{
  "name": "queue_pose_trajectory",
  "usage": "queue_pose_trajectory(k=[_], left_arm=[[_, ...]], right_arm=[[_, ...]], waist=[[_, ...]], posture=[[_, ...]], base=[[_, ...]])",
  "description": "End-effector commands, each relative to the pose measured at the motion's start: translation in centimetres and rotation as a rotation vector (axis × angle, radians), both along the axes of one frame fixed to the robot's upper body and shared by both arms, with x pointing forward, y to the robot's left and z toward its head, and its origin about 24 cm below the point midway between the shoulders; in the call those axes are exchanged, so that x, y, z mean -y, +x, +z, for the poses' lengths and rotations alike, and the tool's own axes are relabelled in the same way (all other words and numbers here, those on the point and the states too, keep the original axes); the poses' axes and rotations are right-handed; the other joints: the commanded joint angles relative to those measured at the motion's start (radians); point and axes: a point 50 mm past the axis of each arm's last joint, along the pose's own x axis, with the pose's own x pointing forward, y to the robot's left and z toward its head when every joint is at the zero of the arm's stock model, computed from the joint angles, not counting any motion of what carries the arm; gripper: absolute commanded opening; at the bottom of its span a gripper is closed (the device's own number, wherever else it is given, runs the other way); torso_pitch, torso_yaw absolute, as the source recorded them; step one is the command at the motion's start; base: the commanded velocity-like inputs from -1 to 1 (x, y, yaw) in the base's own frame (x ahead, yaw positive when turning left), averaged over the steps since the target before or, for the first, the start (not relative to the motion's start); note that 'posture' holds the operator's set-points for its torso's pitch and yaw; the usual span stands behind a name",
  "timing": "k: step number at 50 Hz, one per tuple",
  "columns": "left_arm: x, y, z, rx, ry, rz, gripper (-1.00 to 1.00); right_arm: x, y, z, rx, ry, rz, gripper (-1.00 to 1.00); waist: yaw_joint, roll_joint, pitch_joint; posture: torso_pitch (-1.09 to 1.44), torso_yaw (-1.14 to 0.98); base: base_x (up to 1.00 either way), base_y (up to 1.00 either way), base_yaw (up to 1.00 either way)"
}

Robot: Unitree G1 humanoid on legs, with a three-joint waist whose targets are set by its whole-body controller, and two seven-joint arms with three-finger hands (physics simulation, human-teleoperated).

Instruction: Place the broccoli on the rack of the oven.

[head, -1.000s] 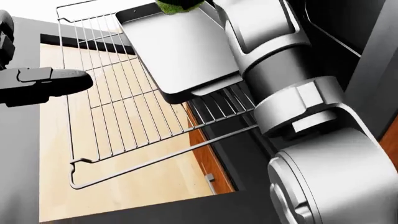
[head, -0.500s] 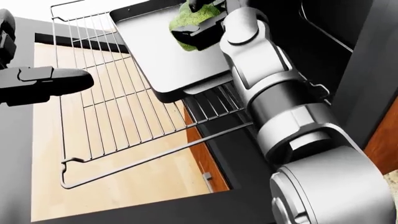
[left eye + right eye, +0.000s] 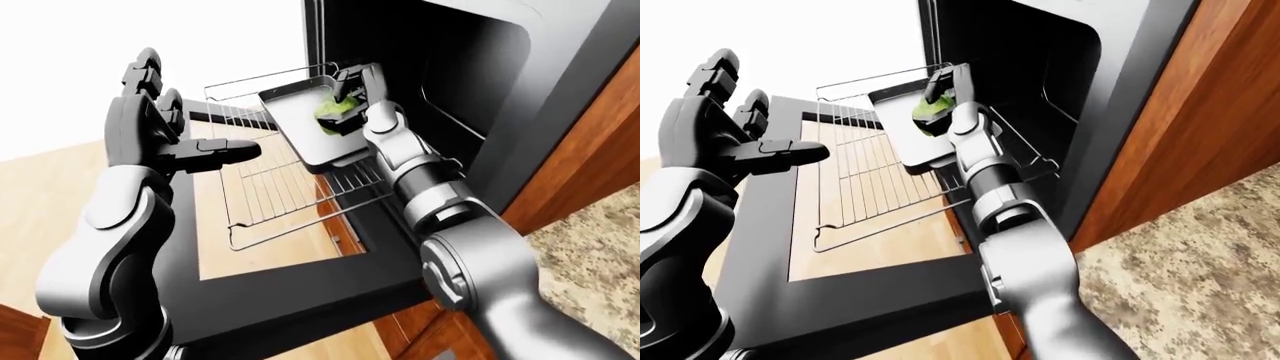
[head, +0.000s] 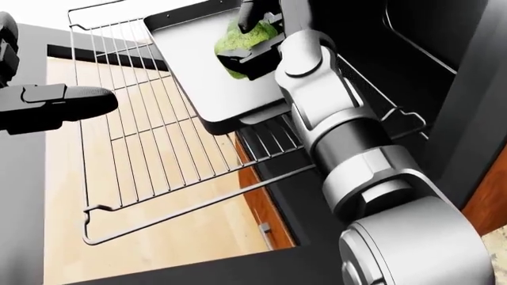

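head view showed your right hand [image 4: 252,41] clenched on the broccoli [image 4: 238,40] just above the tray [image 4: 202,77] on the rack [image 4: 150,142], left hand [image 3: 150,124] open; next, lower and release.

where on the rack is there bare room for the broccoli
The rack's wires are bare from the tray's left edge to the rack's left rim, and below the tray to the near bar. The tray's left half is bare too. Crowded: the tray's right side, where the right hand holds the broccoli.
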Motion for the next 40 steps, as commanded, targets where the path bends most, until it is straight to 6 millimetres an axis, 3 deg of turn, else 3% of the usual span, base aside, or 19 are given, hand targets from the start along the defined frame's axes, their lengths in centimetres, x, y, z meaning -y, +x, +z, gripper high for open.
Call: queue_pose_trajectory(k=[1,17,18,27,28,35,37,40], left_arm=[[0.0,-0.5,1.5,0.086,0.008,0.004,1.00],[0.0,-0.5,1.6,0.086,0.007,0.005,1.00],[0.0,-0.5,1.6,0.086,0.006,0.006,1.00],[0.0,-0.6,1.5,0.086,0.007,0.005,1.00],[0.0,-0.6,1.5,0.085,0.007,0.005,1.00],[0.0,-0.5,1.6,0.086,0.007,0.005,1.00],[0.0,-0.5,1.5,0.086,0.007,0.005,1.00],[0.0,-0.5,1.6,0.086,0.006,0.005,1.00]], right_arm=[[-0.3,-0.1,3.0,0.123,0.016,0.011,-1.00],[-0.2,-0.1,1.8,0.109,0.030,-0.004,-0.98],[-0.2,-0.1,1.8,0.107,0.030,-0.003,-0.84],[0.0,-0.1,1.1,0.100,0.034,-0.010,-0.71],[0.0,-0.1,1.1,0.099,0.034,-0.010,-0.55],[0.1,-0.1,0.7,0.095,0.036,-0.012,-0.42],[0.0,-0.1,0.8,0.094,0.035,-0.010,-0.18],[0.0,-0.1,0.6,0.090,0.036,-0.012,-0.02]], waist=[[-0.001,0.005,-0.031],[0.000,0.004,-0.031],[0.000,0.004,-0.032],[0.001,0.003,-0.032],[0.001,0.003,-0.032],[0.001,0.003,-0.033],[0.001,0.003,-0.032],[0.001,0.004,-0.033]], posture=[[0.00,0.00],[0.00,0.00],[0.00,0.00],[0.00,0.00],[0.00,0.00],[0.00,0.00],[0.00,0.00],[0.00,0.00]], base=[[0.00,0.00,0.00],[0.00,0.00,0.00],[0.00,0.00,0.00],[0.00,0.00,0.00],[0.00,0.00,0.00],[0.00,0.00,0.00],[0.00,0.00,0.00],[0.00,0.00,0.00]])
